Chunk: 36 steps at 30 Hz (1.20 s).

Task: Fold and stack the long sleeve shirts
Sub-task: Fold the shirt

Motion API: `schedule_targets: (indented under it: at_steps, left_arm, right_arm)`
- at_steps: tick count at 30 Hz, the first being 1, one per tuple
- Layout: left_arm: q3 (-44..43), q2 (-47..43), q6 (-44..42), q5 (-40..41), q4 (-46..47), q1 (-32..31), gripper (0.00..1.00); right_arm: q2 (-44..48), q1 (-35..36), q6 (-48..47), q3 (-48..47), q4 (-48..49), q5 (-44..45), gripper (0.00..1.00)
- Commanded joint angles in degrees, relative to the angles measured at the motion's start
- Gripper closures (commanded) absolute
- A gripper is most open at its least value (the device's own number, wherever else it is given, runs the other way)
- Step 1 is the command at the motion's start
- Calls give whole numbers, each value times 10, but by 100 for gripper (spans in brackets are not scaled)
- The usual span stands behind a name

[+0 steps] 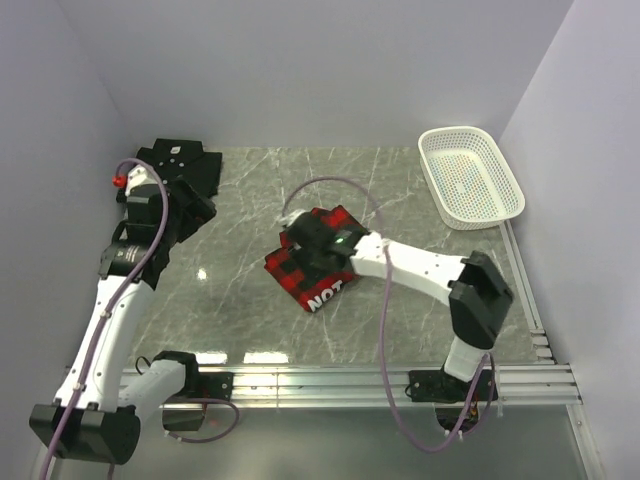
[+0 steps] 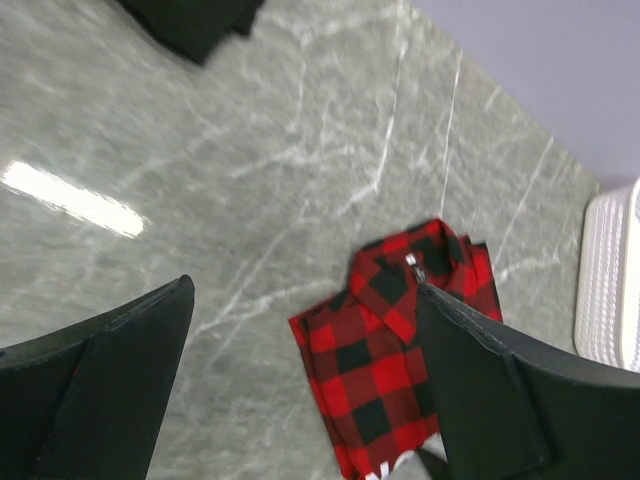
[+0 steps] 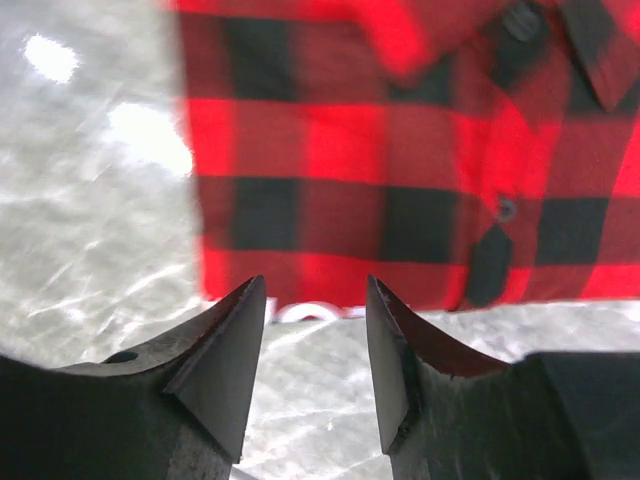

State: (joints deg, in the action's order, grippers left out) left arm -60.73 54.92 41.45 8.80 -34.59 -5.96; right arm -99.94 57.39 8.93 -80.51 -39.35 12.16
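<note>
The red-and-black plaid shirt (image 1: pixel 312 275) lies folded in the middle of the table, white block letters at its near edge. My right gripper (image 1: pixel 305 250) hovers just over it, open and empty. In the right wrist view the plaid shirt (image 3: pixel 400 150) fills the top, and the right gripper (image 3: pixel 315 300) is over its lettered edge. The black shirt (image 1: pixel 190 162) lies folded at the back left. My left gripper (image 1: pixel 188 205) is raised near it, open and empty. In the left wrist view the left gripper (image 2: pixel 303 290) is spread wide above the bare table, and the black shirt (image 2: pixel 195 20) is at the top edge.
A white mesh basket (image 1: pixel 470 175) stands at the back right and shows at the right edge of the left wrist view (image 2: pixel 610 290). Walls close the back and sides. A metal rail (image 1: pixel 400 380) runs along the near edge.
</note>
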Motion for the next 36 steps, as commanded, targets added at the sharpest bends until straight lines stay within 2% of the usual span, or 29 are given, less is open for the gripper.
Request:
schedule_targets:
  at_steps: [1,4,14,18,21,25,29,30,34,36]
  left_arm:
    - [25,23,20,-69,27,1,2]
    - [56,45,39,-98,57,-16,2]
    - [124,125,112,-90,141,-131,3]
    - [147,152,150,-72,167,-165,3]
    - [158,177,171,-72,183,-181,3]
    - [156,224,185,-72,193,-202,6]
    - [145,268,190,-70,194,-222,10]
    - [142,284,189,-66,193,-229,11]
    - [128,324,185,-53,175,-237,21]
    - [120,344,181,-45,166,-237,30]
  right_arm:
    - [63,-59,64,86,151,-138,48]
    - [56,-83,76,113,172,-172,49]
    - [-69,-80,72,113,137,-267,53]
    - [-73,-74,52,93,115,-279,53]
    - [-37,-77,53,99,118,-242,52]
    - [52,-120,69,118,149,-193,50]
    - [119,-209,93,142,187,-163,48]
    - [127,-252,100,150,200,-170,48]
    - [140,-347,172,189,271,-208,48]
    - [124,-375,181,193,277,-224,49]
